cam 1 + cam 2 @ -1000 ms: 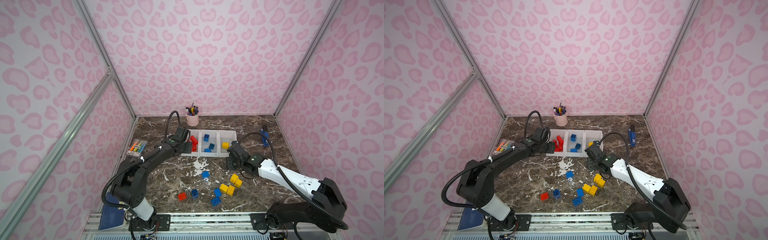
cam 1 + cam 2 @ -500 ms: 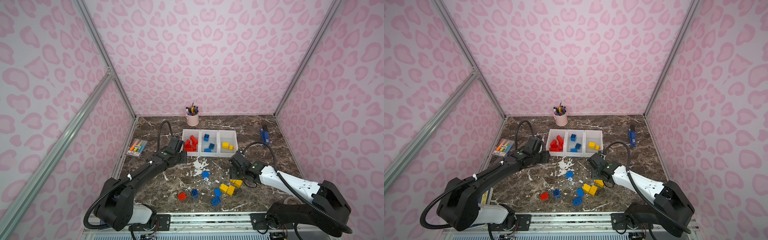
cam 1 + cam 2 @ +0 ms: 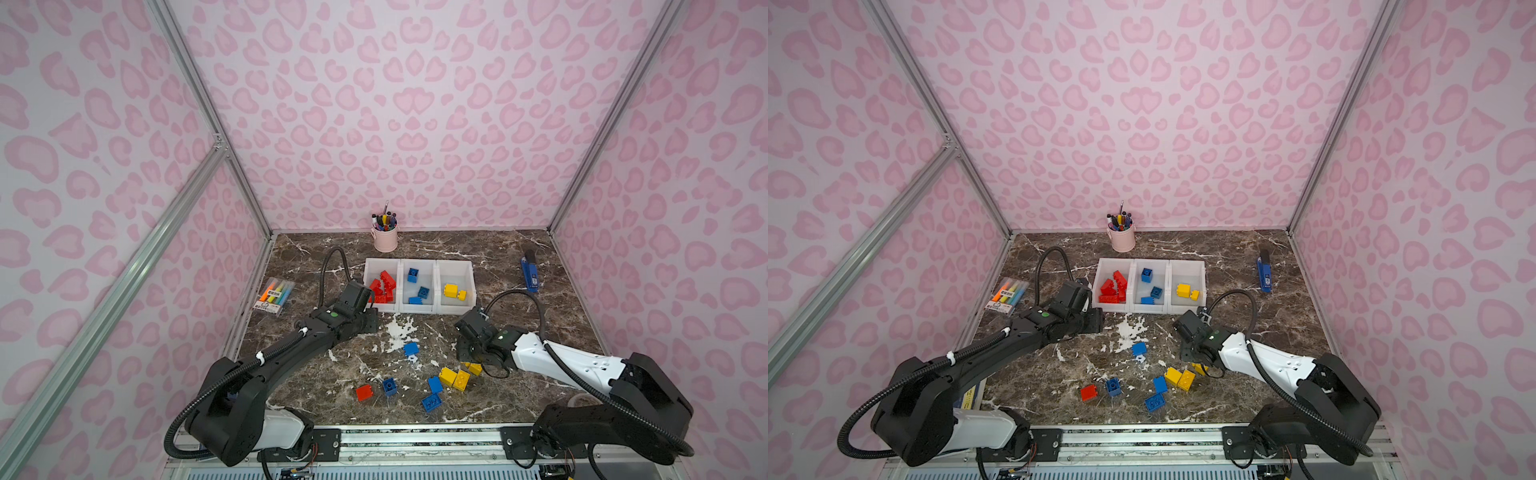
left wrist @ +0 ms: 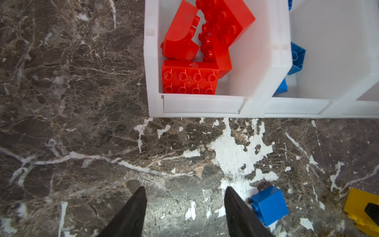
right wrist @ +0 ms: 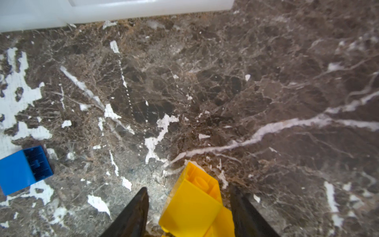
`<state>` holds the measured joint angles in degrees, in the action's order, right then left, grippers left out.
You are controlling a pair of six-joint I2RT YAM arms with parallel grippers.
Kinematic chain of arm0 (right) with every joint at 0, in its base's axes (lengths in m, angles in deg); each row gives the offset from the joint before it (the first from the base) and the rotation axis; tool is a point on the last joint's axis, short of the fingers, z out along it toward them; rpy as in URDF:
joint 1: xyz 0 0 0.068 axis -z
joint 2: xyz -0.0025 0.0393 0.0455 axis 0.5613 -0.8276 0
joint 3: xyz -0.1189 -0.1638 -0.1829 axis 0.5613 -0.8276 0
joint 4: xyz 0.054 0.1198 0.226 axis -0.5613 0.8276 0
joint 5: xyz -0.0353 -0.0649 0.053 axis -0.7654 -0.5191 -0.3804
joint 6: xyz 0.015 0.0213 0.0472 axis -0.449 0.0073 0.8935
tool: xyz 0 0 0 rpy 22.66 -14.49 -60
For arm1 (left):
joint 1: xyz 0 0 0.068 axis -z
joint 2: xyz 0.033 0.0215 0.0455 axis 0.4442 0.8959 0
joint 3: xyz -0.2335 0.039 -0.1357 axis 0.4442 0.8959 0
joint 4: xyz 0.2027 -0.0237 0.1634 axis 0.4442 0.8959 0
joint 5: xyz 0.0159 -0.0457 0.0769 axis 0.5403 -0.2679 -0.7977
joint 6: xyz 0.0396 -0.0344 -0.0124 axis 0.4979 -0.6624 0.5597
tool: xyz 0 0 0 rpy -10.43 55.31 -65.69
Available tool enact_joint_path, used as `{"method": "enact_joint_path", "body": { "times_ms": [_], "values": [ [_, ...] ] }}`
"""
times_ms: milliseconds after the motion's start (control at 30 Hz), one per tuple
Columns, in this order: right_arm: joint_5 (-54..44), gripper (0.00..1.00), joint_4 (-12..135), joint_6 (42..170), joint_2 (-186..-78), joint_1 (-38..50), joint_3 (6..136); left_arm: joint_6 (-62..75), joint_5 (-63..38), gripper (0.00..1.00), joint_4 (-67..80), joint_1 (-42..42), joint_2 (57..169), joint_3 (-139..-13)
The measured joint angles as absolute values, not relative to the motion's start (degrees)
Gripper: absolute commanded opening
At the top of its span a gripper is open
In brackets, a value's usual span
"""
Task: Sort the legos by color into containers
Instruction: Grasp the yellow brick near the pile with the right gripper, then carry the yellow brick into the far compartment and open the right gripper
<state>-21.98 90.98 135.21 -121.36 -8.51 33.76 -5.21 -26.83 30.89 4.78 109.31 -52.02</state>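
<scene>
We saw the three white bins [image 3: 455,270] standing joined in a row toward the back of the desk [image 3: 498,257]. In both top views the bin at the left end held a heap of red bricks [image 3: 384,284], the middle one three blue bricks [image 3: 424,292], and the one at the right end two yellow bricks [image 3: 451,289].

Our left hand [image 4: 184,188] hung open over bare desk just in front of the bin with the red heap, its fingers apart with nothing between them. A loose blue brick [image 4: 268,207] lay on its side just beside one finger.

Our right hand [image 5: 188,186] was low over the desk, in front of the right end of the row, with a yellow brick [image 5: 190,205] between its fingers. One finger looked to be against the brick, while a sliver of desk showed on the other side, so we could not tell whether the hand truly gripped it.

More bricks lay loose on the near part of the desk: a single red brick [image 3: 364,392], a blue trio [image 3: 435,384] spread beside it, and a yellow pair [image 3: 455,378] touching each other, near the right hand.

Around the edges stood a pink cup [image 3: 385,241] of pens against the back wall, a pack of highlighters [image 3: 274,295] at the left side and a blue stapler [image 3: 530,274] at the right, all well apart from the bricks.
</scene>
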Motion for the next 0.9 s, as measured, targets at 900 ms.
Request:
{"method": "enact_joint_path", "body": {
  "times_ms": [900],
  "values": [
    [-25.96,0.31,91.57,135.21,-129.16,-12.14,38.26,-5.98,-28.34,0.64,30.30,6.27,109.14,-51.21]
  ]
}}
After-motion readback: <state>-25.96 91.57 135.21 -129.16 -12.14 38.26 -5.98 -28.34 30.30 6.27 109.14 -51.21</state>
